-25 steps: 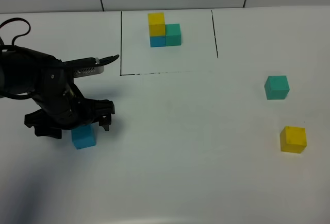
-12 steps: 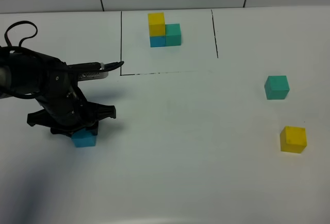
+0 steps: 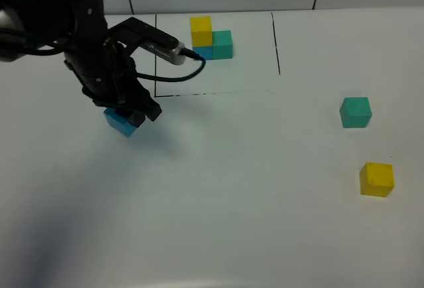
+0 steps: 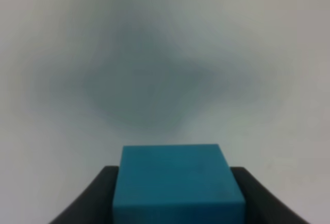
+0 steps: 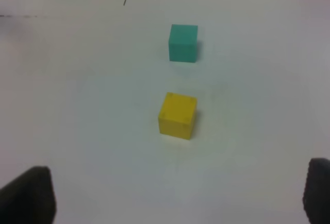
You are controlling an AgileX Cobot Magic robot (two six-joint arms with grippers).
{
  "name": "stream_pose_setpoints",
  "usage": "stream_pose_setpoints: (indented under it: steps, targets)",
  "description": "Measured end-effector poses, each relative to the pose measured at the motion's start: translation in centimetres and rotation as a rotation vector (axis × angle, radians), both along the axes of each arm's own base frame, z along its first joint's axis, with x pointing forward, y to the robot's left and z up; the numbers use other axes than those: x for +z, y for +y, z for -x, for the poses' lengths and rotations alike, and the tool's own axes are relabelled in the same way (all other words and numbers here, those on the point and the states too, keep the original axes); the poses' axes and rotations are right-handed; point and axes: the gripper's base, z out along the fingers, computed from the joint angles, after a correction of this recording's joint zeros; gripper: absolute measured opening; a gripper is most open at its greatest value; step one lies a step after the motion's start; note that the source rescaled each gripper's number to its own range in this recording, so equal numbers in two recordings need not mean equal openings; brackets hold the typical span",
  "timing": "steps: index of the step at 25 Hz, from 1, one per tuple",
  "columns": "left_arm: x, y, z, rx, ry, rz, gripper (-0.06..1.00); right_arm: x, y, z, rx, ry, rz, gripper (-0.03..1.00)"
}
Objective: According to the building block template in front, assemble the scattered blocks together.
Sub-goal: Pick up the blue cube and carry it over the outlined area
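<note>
White worktop (image 3: 232, 222), cyan-blue cube (image 3: 121, 122) held above it.
The left pincer (image 3: 129, 110) clamps the cube between its jaws, near the template (image 3: 211, 38); the right pincer (image 5: 178, 193) stands wide.

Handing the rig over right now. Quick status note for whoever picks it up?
Left hand: shut on the blue block, which looks lifted off the table, just left of the marked box.
Right hand: open, holding nothing.
The green block and the yellow block lie loose and apart on the right side.
The template stands inside the marked box.
Done: blue block grasped.
Left: set blue down, put green beside it and yellow on top of blue, as in the template.
</note>
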Motion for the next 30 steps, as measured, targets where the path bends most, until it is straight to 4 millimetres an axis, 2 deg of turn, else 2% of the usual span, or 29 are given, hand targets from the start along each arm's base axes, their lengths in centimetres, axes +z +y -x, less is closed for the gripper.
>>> stream_pose_setpoints:
  steps: [2,8,14,22,30]
  targets:
    - [0.1,-1.2,-0.7,-0.13,0.025,-0.021,0.0,0.0,0.0,0.0,0.0,0.0,0.0,0.93]
    - [-2.4,-5.8,-1.3,-0.525,0.057,-0.072,0.0,0.0,0.0,0.0,0.0,0.0,0.0,0.93]
    - [-4.3,-10.2,-1.6,-0.758,-0.002,-0.088,0.0,0.0,0.0,0.0,0.0,0.0,0.0,0.92]
    - [-6.4,-13.7,-2.4,-0.838,-0.058,-0.051,0.0,0.0,0.0,0.0,0.0,0.0,0.0,0.91]
    - [-8.5,-14.1,-2.6,-0.831,-0.028,-0.046,0.0,0.0,0.0,0.0,-0.001,0.0,-0.001,0.89]
